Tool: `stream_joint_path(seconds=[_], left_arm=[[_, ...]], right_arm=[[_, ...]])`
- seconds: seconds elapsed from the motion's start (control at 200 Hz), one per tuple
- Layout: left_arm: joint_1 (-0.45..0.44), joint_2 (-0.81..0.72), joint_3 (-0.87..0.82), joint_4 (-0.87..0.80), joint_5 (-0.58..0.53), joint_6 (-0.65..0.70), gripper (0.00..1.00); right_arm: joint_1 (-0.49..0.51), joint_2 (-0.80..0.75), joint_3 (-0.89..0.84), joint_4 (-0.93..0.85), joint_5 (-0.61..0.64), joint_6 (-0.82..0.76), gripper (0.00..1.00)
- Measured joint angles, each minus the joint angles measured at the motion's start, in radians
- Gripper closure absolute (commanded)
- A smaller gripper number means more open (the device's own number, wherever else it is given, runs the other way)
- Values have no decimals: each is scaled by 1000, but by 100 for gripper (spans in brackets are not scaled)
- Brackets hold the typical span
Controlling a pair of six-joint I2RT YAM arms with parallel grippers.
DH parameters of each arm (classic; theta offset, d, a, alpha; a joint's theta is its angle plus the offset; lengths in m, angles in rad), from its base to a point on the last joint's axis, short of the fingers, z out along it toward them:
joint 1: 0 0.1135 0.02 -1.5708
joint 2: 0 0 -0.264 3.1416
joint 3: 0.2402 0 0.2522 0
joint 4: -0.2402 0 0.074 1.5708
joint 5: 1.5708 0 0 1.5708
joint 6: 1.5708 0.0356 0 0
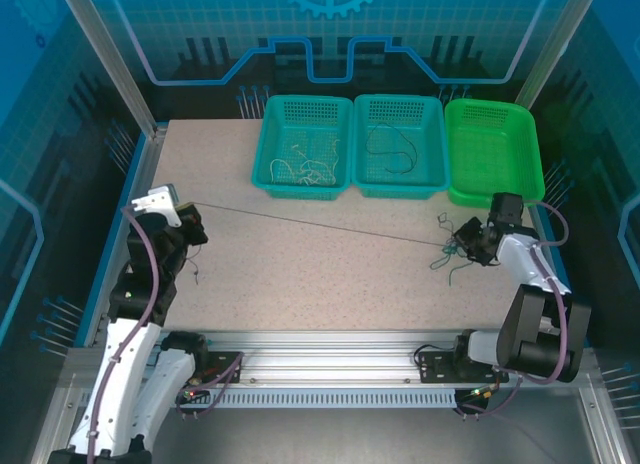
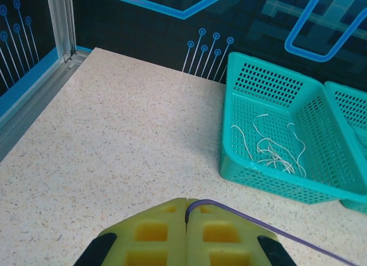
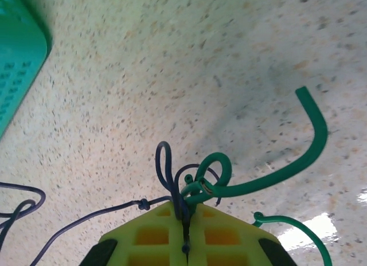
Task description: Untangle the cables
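Top external: one thin purple wire (image 1: 320, 225) runs taut across the table (image 1: 300, 284), arm to arm. Left wrist shows the left gripper (image 2: 187, 206) clamped flat on its end. Right wrist shows the right gripper (image 3: 186, 211) pinched on the knot of the cables (image 3: 198, 186) — green and dark loops bunched at the fingertips, loose green tails on the table, near the green basket (image 1: 495, 149). Whitish wires (image 2: 275, 154) lie in the left teal basket (image 2: 269, 180) — a few dark strands in the middle teal basket (image 1: 400, 189).
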Motion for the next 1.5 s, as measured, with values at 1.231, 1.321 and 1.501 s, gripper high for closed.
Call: stream_joint_path(seconds=[1.231,1.321,1.501], left_arm=[[-779,946,134,1041,415,504,35],[-785,990,188,1048,407,547,41],[-800,1033,253,1045,388,597,100]], right_arm=[[323,-306,360,-108,-311,-119,100],[342,-306,365,-116,-323,-121,100],[360,-306,366,-116,-324,-120,97]])
